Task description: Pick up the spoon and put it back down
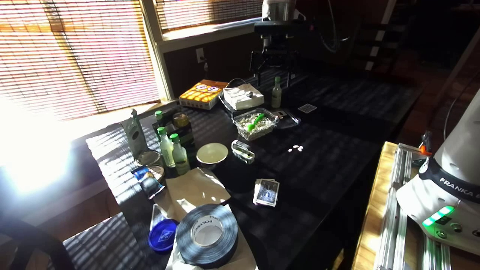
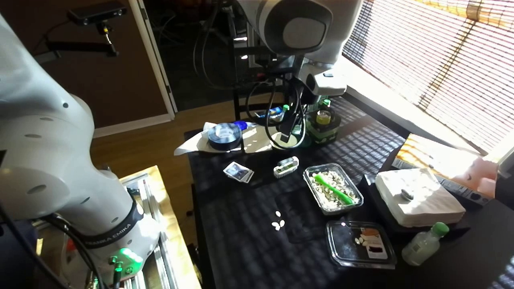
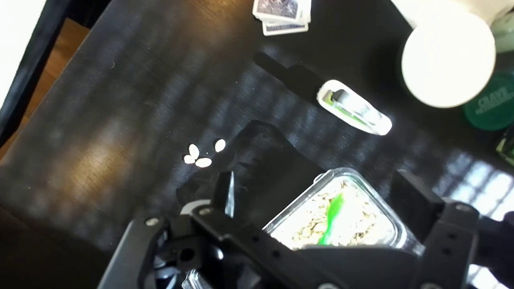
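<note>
The green spoon lies on pale seeds or nuts inside a clear plastic container. Both exterior views show it whole; in the wrist view, the gripper's body hides the near end of the spoon. My gripper hangs above the table, apart from the spoon and the container. Its jaws stand wide, and nothing is held between them. Seen from the wrist, the spoon appears below the gap of the gripper.
Near the container are a clear brush, a clear lid, a napkin stack and a green-capped bottle. A few white pieces lie loose. Farther off are a bowl, playing cards and more bottles.
</note>
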